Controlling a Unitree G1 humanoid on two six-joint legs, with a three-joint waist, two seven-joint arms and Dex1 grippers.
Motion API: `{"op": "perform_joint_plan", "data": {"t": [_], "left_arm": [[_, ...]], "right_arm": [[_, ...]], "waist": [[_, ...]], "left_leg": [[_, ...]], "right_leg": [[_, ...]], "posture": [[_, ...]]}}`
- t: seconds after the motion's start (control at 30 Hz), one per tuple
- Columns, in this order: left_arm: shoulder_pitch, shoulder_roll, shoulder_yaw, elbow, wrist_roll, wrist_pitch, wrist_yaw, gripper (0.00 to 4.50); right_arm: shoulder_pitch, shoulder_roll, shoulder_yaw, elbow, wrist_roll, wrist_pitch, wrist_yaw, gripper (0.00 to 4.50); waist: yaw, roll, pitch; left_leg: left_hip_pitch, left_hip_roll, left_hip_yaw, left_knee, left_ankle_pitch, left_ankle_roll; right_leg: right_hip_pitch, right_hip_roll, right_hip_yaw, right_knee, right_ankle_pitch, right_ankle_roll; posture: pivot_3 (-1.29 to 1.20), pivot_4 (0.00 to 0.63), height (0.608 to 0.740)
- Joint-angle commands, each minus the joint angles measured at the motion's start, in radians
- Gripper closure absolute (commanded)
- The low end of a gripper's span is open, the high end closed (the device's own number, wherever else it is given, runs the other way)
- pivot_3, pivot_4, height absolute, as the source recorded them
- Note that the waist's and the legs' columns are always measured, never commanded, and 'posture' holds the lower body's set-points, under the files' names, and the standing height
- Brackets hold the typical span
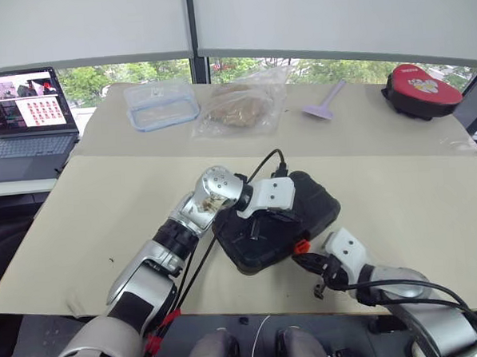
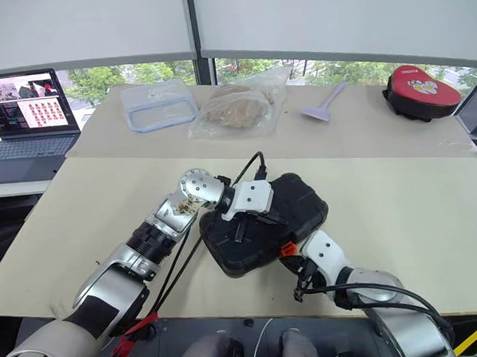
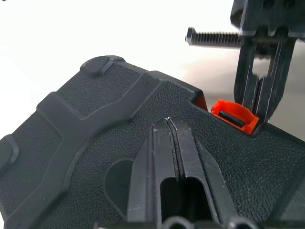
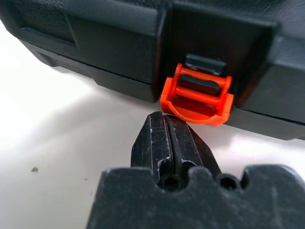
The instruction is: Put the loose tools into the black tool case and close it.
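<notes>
Your black tool case (image 1: 277, 222) lies shut near the table's (image 1: 399, 194) front edge, its long axis running diagonally from near-left to far-right, orange latch (image 1: 301, 245) facing you. Your left gripper (image 3: 170, 125), fingers pressed together, rests on the lid. Your right gripper (image 4: 167, 119), also closed and empty, sits just below the latch.

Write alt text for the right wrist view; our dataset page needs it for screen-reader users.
The right gripper, fingers shut, points at the orange latch on the front edge of the closed black tool case, its tips just short of the latch. The case rests on a pale table.
</notes>
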Motion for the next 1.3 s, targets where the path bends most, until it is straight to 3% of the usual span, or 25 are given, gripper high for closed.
{"op": "perform_joint_plan", "data": {"t": [0.03,0.4,0.77,1.17,1.3], "left_arm": [[0.021,0.004,-0.046,0.038,0.056,0.013,-0.016,4.45],[0.012,0.001,-0.046,0.052,0.061,0.002,-0.021,4.45],[0.019,0.006,-0.048,0.059,0.072,-0.014,-0.026,4.45],[0.017,0.004,-0.041,0.093,0.080,-0.039,-0.015,4.45],[0.039,0.059,0.022,0.032,0.031,0.043,-0.026,4.45]], "right_arm": [[0.017,-0.011,-0.032,-0.039,-0.011,-0.022,-0.014,4.50],[-0.037,0.051,0.022,0.048,-0.059,-0.063,-0.052,4.50],[-0.010,0.114,-0.137,-0.093,0.043,-0.098,-0.053,4.50],[0.065,0.059,-0.147,-0.074,0.049,-0.112,0.019,4.50],[0.180,-0.058,-0.287,-0.113,0.125,-0.119,0.167,4.50]], "waist": [[0.000,0.000,0.000],[0.001,0.000,0.000],[-0.004,0.000,0.000],[-0.004,0.000,0.000],[0.000,0.000,0.000]], "left_leg": [[0.000,0.000,0.000,0.000,0.000,0.000],[0.000,0.000,0.000,0.000,0.000,0.000],[0.000,0.000,0.000,0.000,0.000,0.000],[0.001,0.000,0.000,-0.001,0.000,0.000],[0.001,0.000,0.000,0.000,-0.001,0.001]], "right_leg": [[0.000,0.000,0.000,0.000,0.000,0.000],[0.000,0.000,0.000,0.000,0.000,0.000],[0.000,0.001,0.000,0.000,0.000,0.000],[0.000,0.001,0.000,0.000,0.000,0.000],[0.001,0.001,0.000,-0.001,0.000,0.000]], "posture": [[0.00,0.150,0.728],[0.00,0.150,0.728],[0.00,0.150,0.728],[0.00,0.150,0.728],[0.00,0.150,0.728]]}}
